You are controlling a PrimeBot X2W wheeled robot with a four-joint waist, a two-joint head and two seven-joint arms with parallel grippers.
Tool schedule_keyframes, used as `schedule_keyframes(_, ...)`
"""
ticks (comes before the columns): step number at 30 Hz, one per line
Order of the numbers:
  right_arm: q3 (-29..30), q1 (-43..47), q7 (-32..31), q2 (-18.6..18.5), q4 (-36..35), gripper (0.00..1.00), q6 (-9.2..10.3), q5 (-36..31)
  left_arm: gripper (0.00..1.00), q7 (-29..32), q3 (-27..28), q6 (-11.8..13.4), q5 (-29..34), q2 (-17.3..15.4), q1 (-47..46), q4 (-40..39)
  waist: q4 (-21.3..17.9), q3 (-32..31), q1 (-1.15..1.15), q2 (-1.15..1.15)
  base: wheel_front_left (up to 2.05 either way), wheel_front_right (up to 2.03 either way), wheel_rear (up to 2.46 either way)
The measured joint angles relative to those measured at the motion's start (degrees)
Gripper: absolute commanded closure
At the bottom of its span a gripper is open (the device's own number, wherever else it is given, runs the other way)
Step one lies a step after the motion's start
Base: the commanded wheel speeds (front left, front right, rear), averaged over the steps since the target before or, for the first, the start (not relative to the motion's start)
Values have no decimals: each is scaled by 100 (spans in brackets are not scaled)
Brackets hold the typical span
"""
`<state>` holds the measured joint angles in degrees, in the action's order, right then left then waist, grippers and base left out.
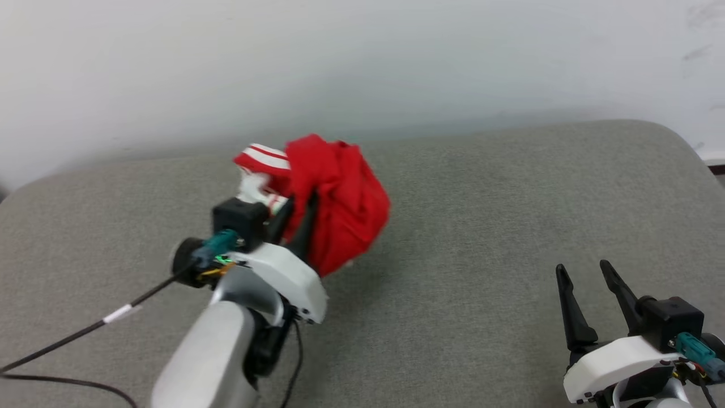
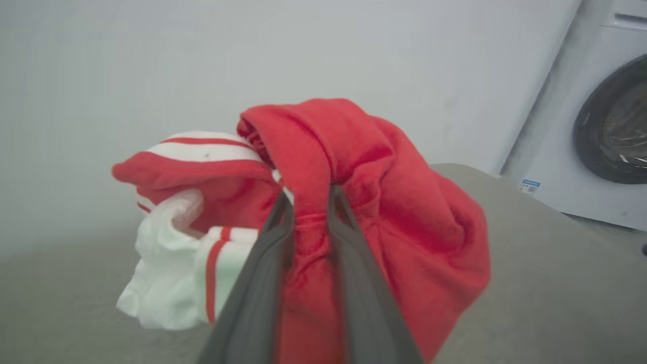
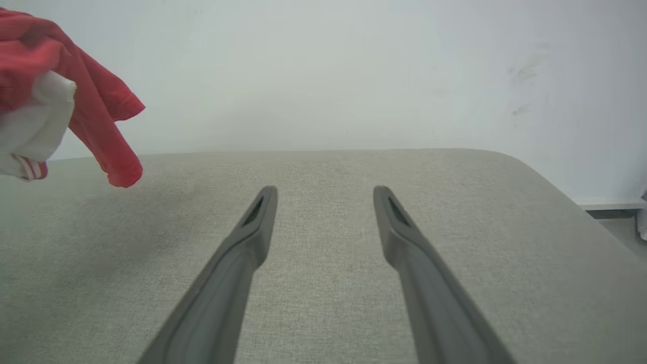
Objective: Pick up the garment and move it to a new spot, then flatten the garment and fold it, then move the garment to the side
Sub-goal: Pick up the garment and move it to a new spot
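The garment [image 1: 340, 198] is a crumpled red bundle with white, red-striped sleeve parts, hanging above the grey padded surface [image 1: 481, 226]. My left gripper [image 1: 297, 212] is shut on a red fold of it; in the left wrist view the fingers [image 2: 349, 242] pinch the cloth [image 2: 394, 202] between them. The lettering is hidden in the folds. My right gripper [image 1: 583, 269] stands open at the lower right, well apart from the garment, nothing between its fingers [image 3: 252, 232]. A hanging corner of the garment [image 3: 101, 131] shows at the upper left of the right wrist view.
A pale wall [image 1: 362, 62] runs behind the grey surface. A washing machine [image 2: 601, 131] stands beyond the surface's far right corner in the left wrist view. A black cable [image 1: 85, 334] trails from my left wrist across the lower left.
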<state>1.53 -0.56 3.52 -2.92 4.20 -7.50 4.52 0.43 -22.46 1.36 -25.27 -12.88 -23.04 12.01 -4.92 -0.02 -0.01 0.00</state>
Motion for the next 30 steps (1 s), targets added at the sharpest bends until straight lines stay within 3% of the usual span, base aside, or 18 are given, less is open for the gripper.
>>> schedule_keyframes(6, -59, -9, -9, 0, -60, 0, 0, 63, 100, 151, -948, -448, 136, 637, -166, 517, -437, 179, 0, 0, 0, 0, 0)
schedule_keyframes(11, -27, -34, 56, -1, -27, 0, 0, 158, 100, 248, -1583, -651, 204, 789, -22, 1120, -678, 466, 1, 0, 0, 0, 0)
schedule_keyframes(12, -23, -38, 69, -1, -16, 0, 0, 159, 89, 264, -1677, -691, 222, 790, 4, 1260, -710, 525, 1, 0, 0, 0, 0)
schedule_keyframes(13, -16, -47, 80, 0, 4, 0, 0, 170, 62, 264, -1747, -708, 224, 795, 20, 1365, -736, 578, 1, 0, 0, 0, 0)
schedule_keyframes(14, -8, -60, 102, 0, 20, 0, 0, 190, 3, 223, -1793, -742, 224, 797, 29, 1459, -755, 625, 2, 0, 0, 0, 0)
schedule_keyframes(23, 134, -87, 130, 1, 93, 0, -1, 143, 0, -831, -1723, -762, 89, 854, -11, 1246, -453, 594, 1, 0, 0, 0, 0)
schedule_keyframes(30, 260, -57, 19, 1, 19, 0, 0, 53, 0, -1345, -1250, -318, 64, 765, 9, 687, -28, 316, 2, 0, 0, 0, 0)
